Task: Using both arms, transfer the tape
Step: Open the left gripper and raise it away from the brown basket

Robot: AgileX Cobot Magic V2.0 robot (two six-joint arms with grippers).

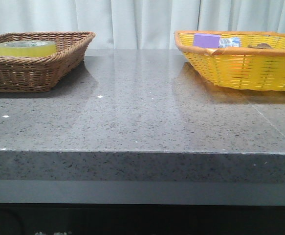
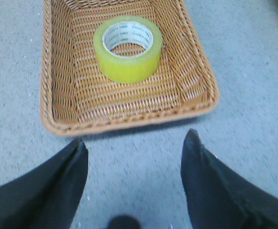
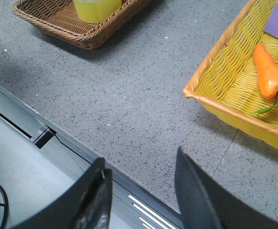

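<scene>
The grey table (image 1: pixel 142 122) lies bare between the brown wicker basket (image 1: pixel 32 66) at 10 o'clock and the yellow basket (image 1: pixel 240 61) at 2 o'clock, leaving a wide lane. Around the tape (image 2: pixel 128 47) the brown basket's floor is free on all sides, walled only by its low rim. In the yellow basket a purple box (image 1: pixel 207 40) and a carrot (image 3: pixel 271 71) take up floor.

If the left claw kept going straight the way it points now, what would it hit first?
Probably the near rim of the brown wicker basket, past bare countertop. The left claw is open; the tape lies beyond that rim. Depth is unclear.
</scene>
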